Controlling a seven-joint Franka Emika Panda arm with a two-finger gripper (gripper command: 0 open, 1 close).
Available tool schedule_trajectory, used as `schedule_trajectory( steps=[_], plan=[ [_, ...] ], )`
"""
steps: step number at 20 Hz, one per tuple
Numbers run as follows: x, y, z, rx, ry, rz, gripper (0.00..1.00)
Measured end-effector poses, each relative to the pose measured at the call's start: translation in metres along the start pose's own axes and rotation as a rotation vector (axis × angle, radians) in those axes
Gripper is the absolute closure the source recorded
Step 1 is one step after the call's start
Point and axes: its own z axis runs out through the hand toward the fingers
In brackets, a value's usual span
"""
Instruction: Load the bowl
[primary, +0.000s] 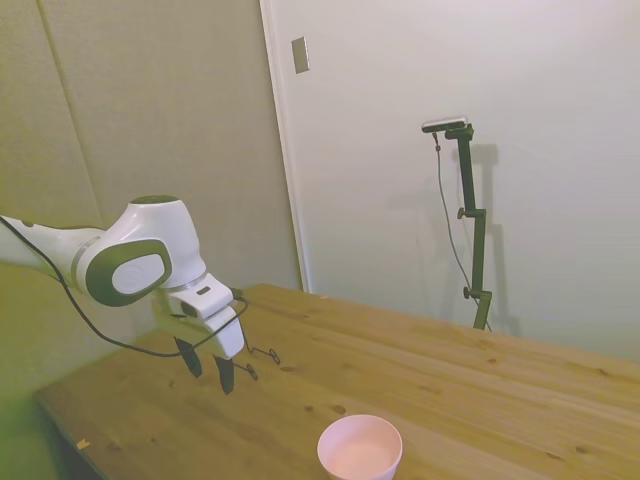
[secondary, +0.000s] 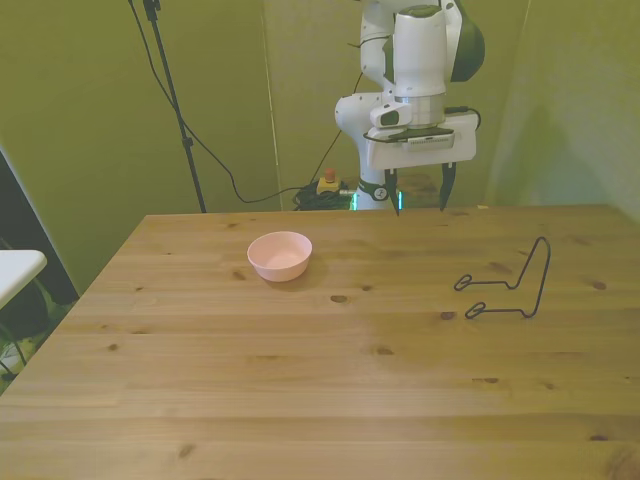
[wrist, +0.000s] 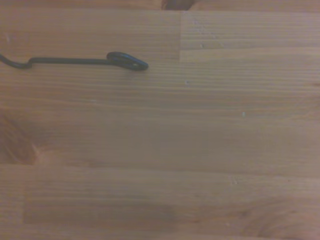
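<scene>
A pale wall with a door frame stands behind the wooden counter (secondary: 300, 380); the boards are knotty and light brown. The pale pink bowl (secondary: 280, 255) sits upright on the counter toward the front view's left, with nothing inside it; in the side view it lies at the near edge (primary: 360, 448). The claw (secondary: 420, 190) hangs above the counter's far edge, fingers apart and holding nothing, well apart from the bowl. A dark bent wire stand (secondary: 510, 288) rests on the counter at the front view's right; the wrist view shows one looped end of it (wrist: 127, 61) lying on the wood.
</scene>
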Motion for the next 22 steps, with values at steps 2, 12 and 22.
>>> schedule_trajectory(
  steps=[2, 12, 22],
  plan=[
    [0.0, 0.0, 0.001, -0.001, -0.002, 0.0, 0.0],
    [0.043, 0.033, -0.013, -0.006, 0.089, 0.099, 0.0],
    [0.117, 0.067, 0.011, -0.038, 0.107, 0.216, 0.0]
  ],
)
